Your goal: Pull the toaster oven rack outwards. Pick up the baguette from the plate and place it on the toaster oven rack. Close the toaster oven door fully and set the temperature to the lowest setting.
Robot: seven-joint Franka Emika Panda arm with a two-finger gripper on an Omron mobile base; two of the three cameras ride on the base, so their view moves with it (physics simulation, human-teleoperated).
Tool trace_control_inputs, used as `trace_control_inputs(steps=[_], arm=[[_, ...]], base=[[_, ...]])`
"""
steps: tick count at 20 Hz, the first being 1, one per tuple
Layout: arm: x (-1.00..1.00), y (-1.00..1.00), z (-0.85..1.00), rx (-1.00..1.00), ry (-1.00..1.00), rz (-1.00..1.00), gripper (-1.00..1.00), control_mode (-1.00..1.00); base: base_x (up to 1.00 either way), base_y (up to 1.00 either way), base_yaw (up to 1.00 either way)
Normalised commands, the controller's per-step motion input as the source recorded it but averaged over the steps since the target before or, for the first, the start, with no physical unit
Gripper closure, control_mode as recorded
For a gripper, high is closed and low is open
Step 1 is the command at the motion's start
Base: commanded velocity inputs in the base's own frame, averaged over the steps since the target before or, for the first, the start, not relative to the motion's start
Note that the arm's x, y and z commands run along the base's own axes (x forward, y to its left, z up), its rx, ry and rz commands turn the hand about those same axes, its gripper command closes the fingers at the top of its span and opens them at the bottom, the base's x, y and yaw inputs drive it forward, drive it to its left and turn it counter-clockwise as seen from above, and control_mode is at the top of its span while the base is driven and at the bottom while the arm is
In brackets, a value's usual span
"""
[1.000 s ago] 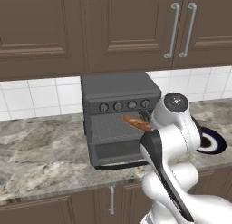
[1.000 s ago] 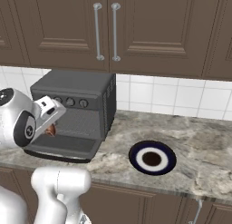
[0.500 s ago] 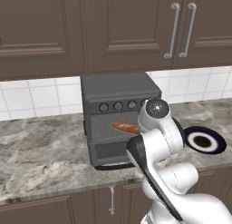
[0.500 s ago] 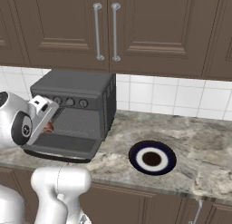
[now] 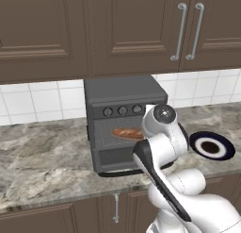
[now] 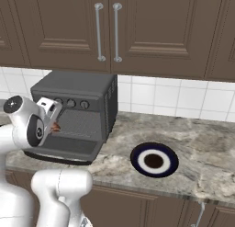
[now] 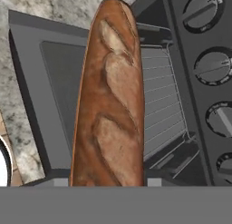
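Observation:
My gripper (image 6: 53, 124) is shut on the baguette (image 5: 127, 132), an orange-brown loaf held in the air in front of the toaster oven's (image 5: 124, 93) open cavity. The hand view has the baguette (image 7: 111, 105) running up its middle, between the fingertips. The toaster oven door (image 7: 41, 96) lies folded down flat below it, also visible as a dark slab (image 6: 64, 148) in the right base view. The wire rack (image 7: 161, 105) sits in the cavity mouth behind the loaf. The blue plate (image 5: 211, 145) lies bare on the counter to the oven's right.
Round knobs (image 7: 213, 66) run along the oven's front above the cavity. Dark wall cabinets (image 6: 105, 28) hang above the oven. The marble counter (image 6: 202, 143) stretches right past the plate (image 6: 154, 160).
The arm has swung left and slightly down with the baguette, from beside the oven's right edge to in front of the open cavity.

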Motion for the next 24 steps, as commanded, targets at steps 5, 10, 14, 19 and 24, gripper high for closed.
trace_control_inputs(steps=[5, 10, 14, 19, 24], arm=[[0.10, 0.07, -0.11, -0.01, -0.11, 0.00, 1.00, -1.00], [0.10, 0.00, -0.11, 0.00, -0.16, 0.00, 1.00, -1.00], [0.12, 0.01, -0.22, 0.00, -0.07, 0.00, 1.00, -1.00], [0.17, 0.04, -0.19, 0.00, -0.02, 0.00, 1.00, -1.00], [0.28, 0.00, -0.20, 0.00, 0.00, 0.00, 1.00, -1.00]], base=[[0.00, 0.00, 0.00], [0.00, 0.00, 0.00], [0.00, 0.00, 0.00], [0.00, 0.00, 0.00], [0.00, 0.00, 0.00]])
